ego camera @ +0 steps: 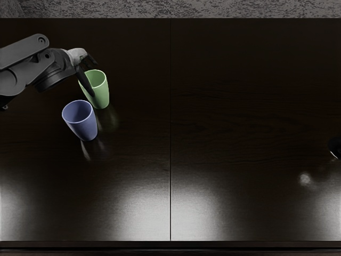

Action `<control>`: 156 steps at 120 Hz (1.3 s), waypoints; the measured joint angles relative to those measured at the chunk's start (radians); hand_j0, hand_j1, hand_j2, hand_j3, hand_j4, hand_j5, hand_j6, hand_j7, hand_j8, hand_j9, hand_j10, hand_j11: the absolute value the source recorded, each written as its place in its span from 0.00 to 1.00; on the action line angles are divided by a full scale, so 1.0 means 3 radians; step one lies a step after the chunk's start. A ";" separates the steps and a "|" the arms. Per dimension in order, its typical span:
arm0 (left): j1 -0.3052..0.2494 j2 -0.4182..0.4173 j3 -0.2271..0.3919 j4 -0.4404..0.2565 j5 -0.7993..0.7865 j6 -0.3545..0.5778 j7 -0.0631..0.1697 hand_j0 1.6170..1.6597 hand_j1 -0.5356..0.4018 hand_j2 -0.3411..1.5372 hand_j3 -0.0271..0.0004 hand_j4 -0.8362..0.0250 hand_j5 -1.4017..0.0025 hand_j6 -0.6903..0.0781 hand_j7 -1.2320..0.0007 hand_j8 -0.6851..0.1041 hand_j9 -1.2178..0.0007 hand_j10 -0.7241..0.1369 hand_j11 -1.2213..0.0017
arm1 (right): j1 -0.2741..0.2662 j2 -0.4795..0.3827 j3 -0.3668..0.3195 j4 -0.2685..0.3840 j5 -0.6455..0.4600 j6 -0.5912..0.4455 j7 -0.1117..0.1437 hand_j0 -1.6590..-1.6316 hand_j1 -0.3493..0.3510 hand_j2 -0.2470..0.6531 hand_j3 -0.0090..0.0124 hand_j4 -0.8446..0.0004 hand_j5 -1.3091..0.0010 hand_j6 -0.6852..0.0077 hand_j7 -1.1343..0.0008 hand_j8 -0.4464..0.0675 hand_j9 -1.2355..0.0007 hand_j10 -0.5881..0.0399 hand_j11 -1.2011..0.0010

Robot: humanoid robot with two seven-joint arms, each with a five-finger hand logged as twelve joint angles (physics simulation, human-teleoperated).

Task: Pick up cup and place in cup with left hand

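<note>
My left hand (95, 81) is at the green cup (101, 96), toward the table's (224, 128) ten o'clock; I can't tell whether I'm gripping it. The blue cup (84, 125) stands near the green one's seven o'clock. My right hand (334, 146) barely shows at three o'clock.

Dark wood-grain tabletop (240, 106) with central seam, pale glare, mottled gray floor (186, 8)

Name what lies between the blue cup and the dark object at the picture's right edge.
In the head view, only bare tabletop, crossed by a thin seam, lies between the blue cup and the dark object.
</note>
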 joint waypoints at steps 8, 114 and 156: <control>0.0002 0.0000 0.0010 0.0000 -0.0001 0.0010 0.0000 0.95 0.56 0.21 0.99 0.61 0.71 0.49 0.67 0.47 0.66 0.48 0.67 | 0.0000 0.0000 0.0000 0.0000 0.0000 0.0000 0.0000 0.04 0.00 0.27 0.42 1.00 1.00 0.99 1.00 0.87 1.00 0.94 1.00; 0.0001 -0.0036 0.0099 -0.0007 0.0001 0.0060 0.0002 0.91 0.52 0.17 0.98 0.51 0.63 0.39 0.58 0.36 0.58 0.37 0.58 | 0.0000 0.0000 0.0000 0.0000 -0.0001 0.0000 0.0000 0.04 0.00 0.27 0.42 1.00 1.00 0.99 1.00 0.87 1.00 0.94 1.00; -0.0063 -0.0022 0.0096 -0.0104 -0.0038 0.0049 0.0000 0.91 0.48 0.21 0.99 0.46 0.58 0.46 0.53 0.44 0.52 0.33 0.52 | 0.0000 0.0000 0.0000 0.0000 0.0001 0.0000 0.0000 0.04 0.00 0.27 0.42 1.00 1.00 0.99 1.00 0.87 1.00 0.94 1.00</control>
